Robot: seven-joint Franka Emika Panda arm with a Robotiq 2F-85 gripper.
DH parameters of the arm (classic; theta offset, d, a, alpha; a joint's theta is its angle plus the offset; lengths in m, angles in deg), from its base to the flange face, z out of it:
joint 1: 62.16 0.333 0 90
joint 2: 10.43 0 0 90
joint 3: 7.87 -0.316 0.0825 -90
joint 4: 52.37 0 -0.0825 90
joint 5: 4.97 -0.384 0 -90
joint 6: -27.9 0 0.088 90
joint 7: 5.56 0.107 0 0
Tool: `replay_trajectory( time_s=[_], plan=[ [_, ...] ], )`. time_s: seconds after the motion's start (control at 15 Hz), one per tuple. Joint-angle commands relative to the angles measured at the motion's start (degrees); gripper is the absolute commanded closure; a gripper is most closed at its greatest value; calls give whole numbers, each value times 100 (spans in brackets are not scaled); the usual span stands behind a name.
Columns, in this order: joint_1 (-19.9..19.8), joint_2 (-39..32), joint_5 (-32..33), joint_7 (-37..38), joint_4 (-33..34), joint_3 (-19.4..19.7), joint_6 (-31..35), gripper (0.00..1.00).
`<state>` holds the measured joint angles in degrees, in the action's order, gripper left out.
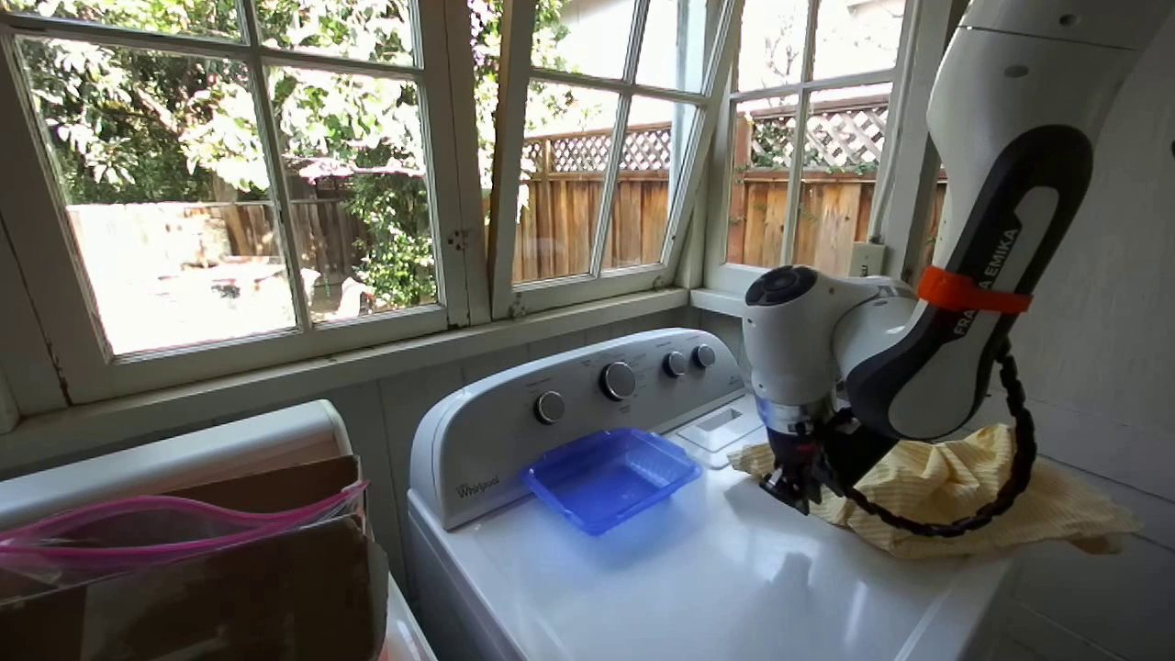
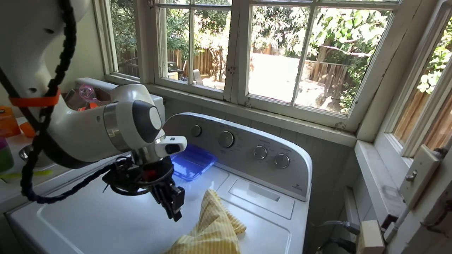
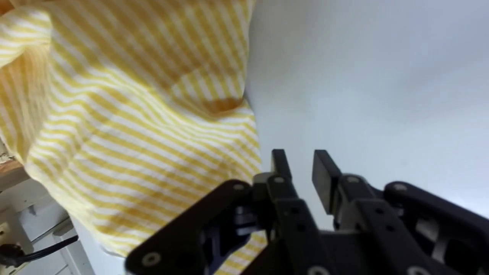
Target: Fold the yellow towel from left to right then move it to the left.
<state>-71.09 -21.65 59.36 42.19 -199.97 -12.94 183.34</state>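
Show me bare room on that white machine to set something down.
Widest: the white top in front of the blue tray, up to the yellow towel. Smaller: between towel and rear hatch. Crowded: alongside the towel's edge, where the end effector hangs.

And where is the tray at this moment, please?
In both exterior views, the tray is on the Whirlpool machine, close to its control panel; in an exterior view, it is left of the gripper.
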Motion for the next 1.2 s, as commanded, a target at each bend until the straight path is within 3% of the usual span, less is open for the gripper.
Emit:
replay_trajectory(
  time_s=[0.0,0.27,0.4,0.73,1.13],
  plan=[
    [-36,227,-2,464,41,52,212,44],
    [87,62,1056,1654,547,182,190,14],
    [221,2,2119,2547,832,218,-1,1],
    [318,-542,3751,3994,1167,121,-702,0],
    [454,-1263,4253,4532,1268,167,-1514,0]
  ],
)
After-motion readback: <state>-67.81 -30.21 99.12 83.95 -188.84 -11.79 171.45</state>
